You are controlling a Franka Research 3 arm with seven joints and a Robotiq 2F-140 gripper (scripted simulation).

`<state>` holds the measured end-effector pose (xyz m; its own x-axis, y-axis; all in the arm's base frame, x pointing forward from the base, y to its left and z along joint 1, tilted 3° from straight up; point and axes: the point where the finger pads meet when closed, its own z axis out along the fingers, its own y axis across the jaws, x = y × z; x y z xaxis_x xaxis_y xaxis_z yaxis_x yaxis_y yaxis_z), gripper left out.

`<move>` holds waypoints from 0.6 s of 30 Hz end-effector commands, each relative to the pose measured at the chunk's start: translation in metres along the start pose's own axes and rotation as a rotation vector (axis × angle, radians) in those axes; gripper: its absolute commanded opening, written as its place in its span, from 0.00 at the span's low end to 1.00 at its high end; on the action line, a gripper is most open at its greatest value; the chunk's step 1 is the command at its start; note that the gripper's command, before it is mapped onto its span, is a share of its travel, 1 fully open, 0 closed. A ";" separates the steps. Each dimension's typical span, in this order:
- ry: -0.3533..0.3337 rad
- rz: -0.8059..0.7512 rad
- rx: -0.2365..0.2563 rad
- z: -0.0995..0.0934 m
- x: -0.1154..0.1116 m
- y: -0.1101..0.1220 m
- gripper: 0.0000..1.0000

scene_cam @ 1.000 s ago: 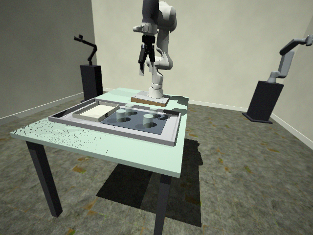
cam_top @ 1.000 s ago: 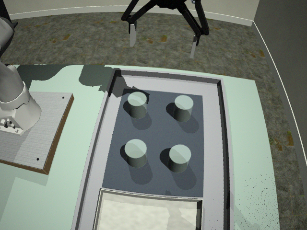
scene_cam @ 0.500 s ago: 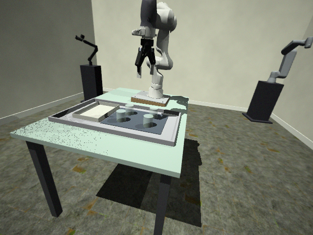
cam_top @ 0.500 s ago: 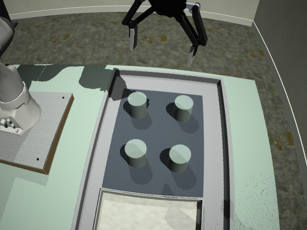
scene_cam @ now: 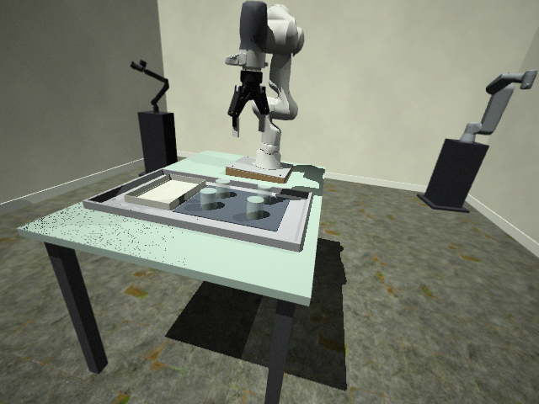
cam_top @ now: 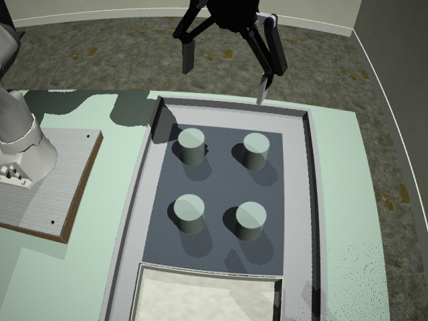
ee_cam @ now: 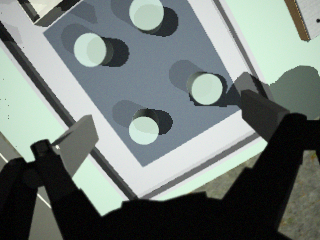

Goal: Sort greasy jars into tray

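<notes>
Mottled floor (cam_top: 120,62) (scene_cam: 413,282) and pale walls surround one green-topped counter (cam_top: 345,172) (scene_cam: 261,261) (ee_cam: 25,95). With left, right, near and far taken from the exterior view, two further arms are seen behind it, one black arm (scene_cam: 160,93) at left and one grey arm (scene_cam: 496,106) at right, each mounted on its own dark pedestal.

Four glass jars are counted, all upright on one blue-grey mat (cam_top: 217,182) (scene_cam: 230,213) (ee_cam: 140,75), set two by two and apart from each other: the near-left jar (cam_top: 250,221) (scene_cam: 209,199) (ee_cam: 90,50), the near-right jar (cam_top: 256,152) (scene_cam: 254,207) (ee_cam: 144,130), the far-left jar (cam_top: 189,214) (scene_cam: 222,188) (ee_cam: 146,12) and the far-right jar (cam_top: 191,146) (scene_cam: 264,193) (ee_cam: 206,89). Grease cannot be told from clean glass by eye.

One gripper (cam_top: 223,87) (scene_cam: 248,133) (ee_cam: 166,116) is held well above the counter, its two fingers spread wide with nothing gripped. All four jars lie lower than the fingertips, and none is touched.

Two rimmed containers are seen. By the larger, a grey surround (cam_top: 297,207) (scene_cam: 195,228) (ee_cam: 62,82), both the mat and the smaller cream tray (cam_top: 207,270) (scene_cam: 147,201) (ee_cam: 50,16) are enclosed. The tray is placed just beside the mat, to its left, and no jar is contained in it. Behind the surround, the robot is carried on one wood-edged base plate (cam_top: 79,145) (scene_cam: 278,174) (ee_cam: 300,25).
</notes>
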<state>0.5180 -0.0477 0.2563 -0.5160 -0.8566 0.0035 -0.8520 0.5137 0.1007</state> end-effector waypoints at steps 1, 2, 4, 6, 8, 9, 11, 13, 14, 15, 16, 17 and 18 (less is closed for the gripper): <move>-0.006 0.137 0.003 0.008 0.004 -0.003 1.00; -0.006 0.137 0.003 0.008 0.004 -0.003 1.00; -0.006 0.137 0.003 0.008 0.004 -0.003 1.00; -0.006 0.137 0.003 0.008 0.004 -0.003 1.00; -0.009 0.221 0.000 0.016 0.007 -0.004 1.00; -0.009 0.221 0.000 0.016 0.007 -0.004 1.00; -0.009 0.221 0.000 0.016 0.007 -0.004 1.00; -0.009 0.221 0.000 0.016 0.007 -0.004 1.00; -0.009 0.221 0.000 0.016 0.007 -0.004 1.00; -0.009 0.221 0.000 0.016 0.007 -0.004 1.00; -0.009 0.221 0.000 0.016 0.007 -0.004 1.00; -0.009 0.221 0.000 0.016 0.007 -0.004 1.00; -0.013 0.315 0.000 0.023 0.010 -0.006 1.00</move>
<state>0.5154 -0.0540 0.2402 -0.6597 -0.7514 0.0144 -0.7465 0.6574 0.1029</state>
